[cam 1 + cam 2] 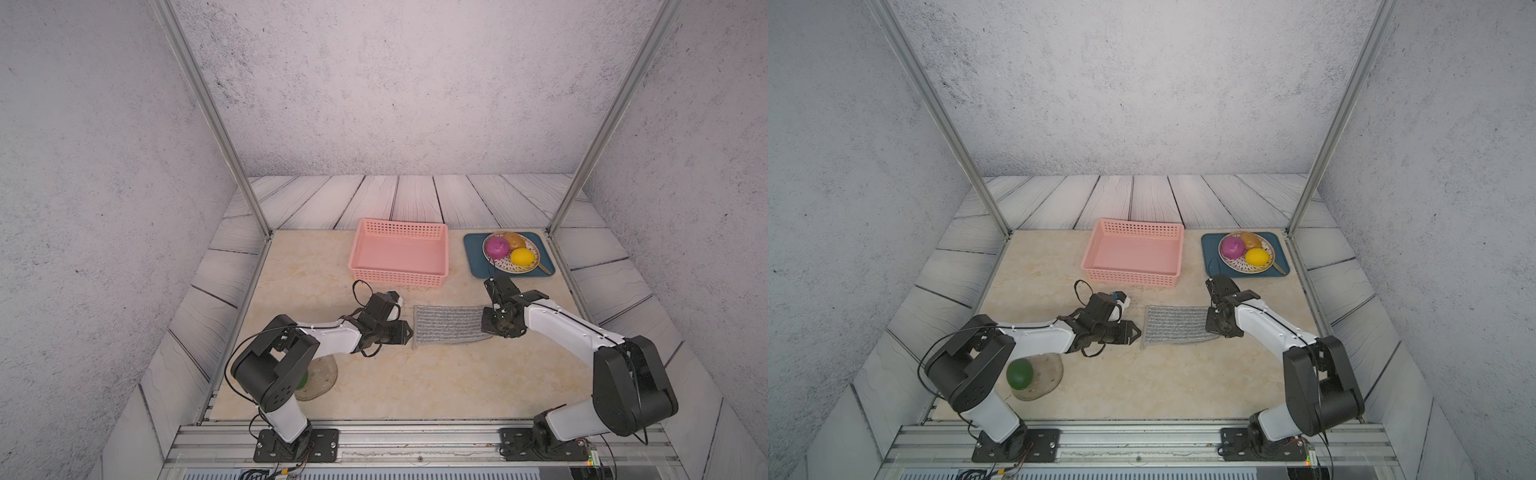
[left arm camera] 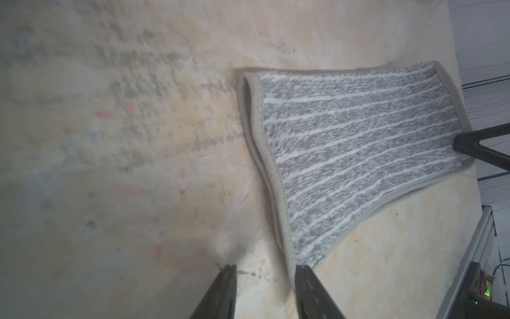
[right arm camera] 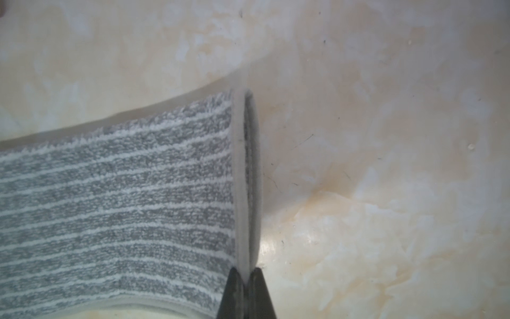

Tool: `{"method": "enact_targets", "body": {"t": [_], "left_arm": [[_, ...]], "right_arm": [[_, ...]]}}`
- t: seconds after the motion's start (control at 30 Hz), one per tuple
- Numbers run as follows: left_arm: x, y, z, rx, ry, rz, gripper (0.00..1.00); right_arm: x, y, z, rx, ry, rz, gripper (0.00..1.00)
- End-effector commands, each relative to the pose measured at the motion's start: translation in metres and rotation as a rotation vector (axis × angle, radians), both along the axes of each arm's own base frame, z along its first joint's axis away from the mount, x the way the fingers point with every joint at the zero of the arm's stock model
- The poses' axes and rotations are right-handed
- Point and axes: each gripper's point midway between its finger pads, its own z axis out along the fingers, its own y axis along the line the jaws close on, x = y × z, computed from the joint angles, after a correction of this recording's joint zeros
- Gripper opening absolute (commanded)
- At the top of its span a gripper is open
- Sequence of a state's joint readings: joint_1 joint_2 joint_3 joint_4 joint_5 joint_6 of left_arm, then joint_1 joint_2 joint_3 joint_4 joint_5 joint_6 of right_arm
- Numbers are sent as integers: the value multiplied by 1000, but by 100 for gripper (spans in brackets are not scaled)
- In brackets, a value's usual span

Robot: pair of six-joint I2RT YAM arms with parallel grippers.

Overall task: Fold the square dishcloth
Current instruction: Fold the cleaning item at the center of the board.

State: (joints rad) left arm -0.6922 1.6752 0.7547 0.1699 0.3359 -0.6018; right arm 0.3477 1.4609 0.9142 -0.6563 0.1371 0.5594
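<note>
At the beige marbled desk's (image 1: 415, 382) seven o'clock the black-and-white left arm (image 1: 270, 370) hides much of the straw-coloured round woven mat (image 1: 322, 378) and, in a top view, all but a sliver of the green round object (image 1: 304, 379), while the right jaws cover the grey-and-white striped square dishcloth's (image 1: 449, 324) three o'clock edge.

— What do your arms look like?
— My left arm (image 1: 328, 332) and right arm (image 1: 561, 322) are white shells between chunky black joints (image 1: 270, 370).
— Any wiring?
— A thin black cable (image 1: 354, 291) loops at my left wrist.
— And the ends?
— My left gripper (image 2: 265, 268) and right gripper (image 3: 245, 272) are black, with tapering fingers (image 2: 222, 295). Each arm stands on a black base plate (image 1: 320, 452) with silver screws (image 1: 333, 444).
</note>
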Motion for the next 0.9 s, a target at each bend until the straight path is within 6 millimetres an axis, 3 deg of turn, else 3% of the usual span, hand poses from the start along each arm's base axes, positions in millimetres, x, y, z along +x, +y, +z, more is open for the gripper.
{"method": "enact_targets", "body": {"t": [0.0,0.2,0.4,0.63,0.87], "left_arm": [[-1,-12,-1,-45,22,-17,41],[-2,-21,-14,-71,69,-29,37],[-3,-21,-21,-70,82,-19,28],[-5,-19,-26,-68,97,-9,24],[-13,-22,-24,-74,93,-13,21]], "right_arm": [[-2,-1,15,-46,-12,49,0],[-1,14,26,-94,-34,127,0],[2,30,35,-102,-52,180,0],[4,67,47,-62,-81,261,0],[4,104,45,11,-80,313,0]]}}
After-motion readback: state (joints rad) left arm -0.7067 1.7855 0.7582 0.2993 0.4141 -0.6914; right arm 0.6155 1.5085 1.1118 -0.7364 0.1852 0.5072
